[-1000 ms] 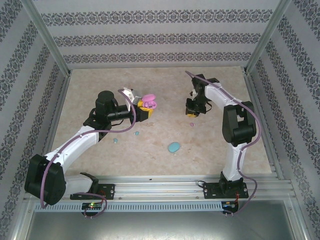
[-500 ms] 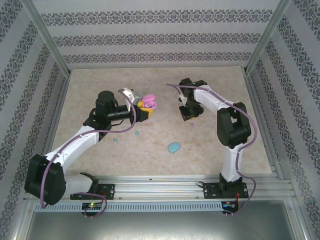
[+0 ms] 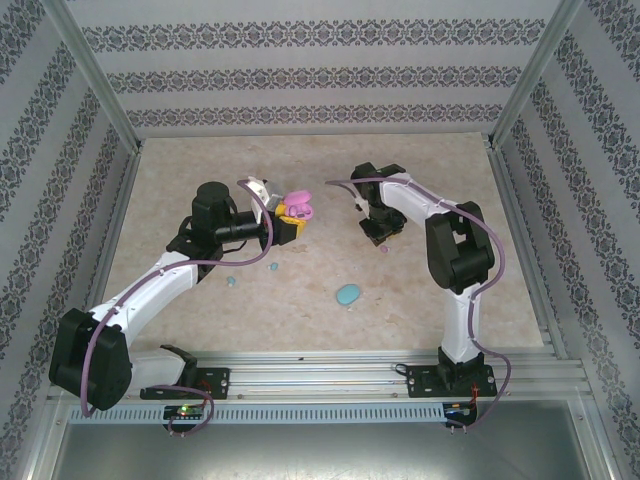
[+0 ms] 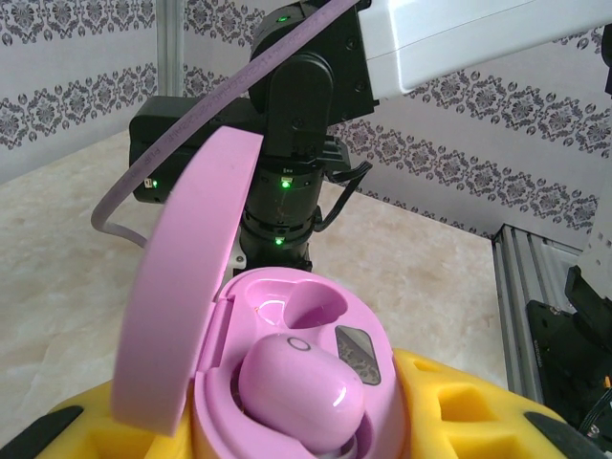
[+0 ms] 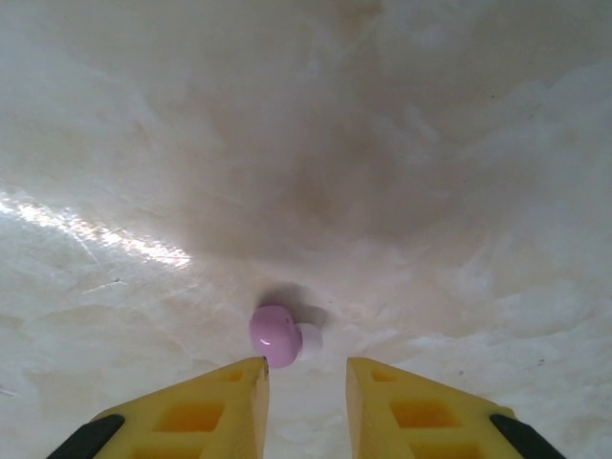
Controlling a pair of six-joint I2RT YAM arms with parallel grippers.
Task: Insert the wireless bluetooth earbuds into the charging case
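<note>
Two cases: the pink case (image 4: 287, 316), lid up, is clamped in the left claw (image 3: 290, 220), held above the table (image 3: 200, 160); the light-blue case (image 3: 348, 294) lies on it. One pink earbud (image 4: 298, 387) sits inside the pink case. A loose pink earbud (image 5: 276, 336) lies on the table just ahead of the downward-pointing right claw (image 5: 306, 392), which is slightly parted and empty. A light-blue earbud (image 3: 231, 282) and a second light-blue earbud (image 3: 272, 267) lie beside the left arm.

- Bright, even overhead light; shadows on the table (image 3: 300, 300) soft
- Glare streak left of the earbud (image 5: 275, 335), which casts a small shadow
- Case (image 4: 191, 287) up close slightly blurred
</note>
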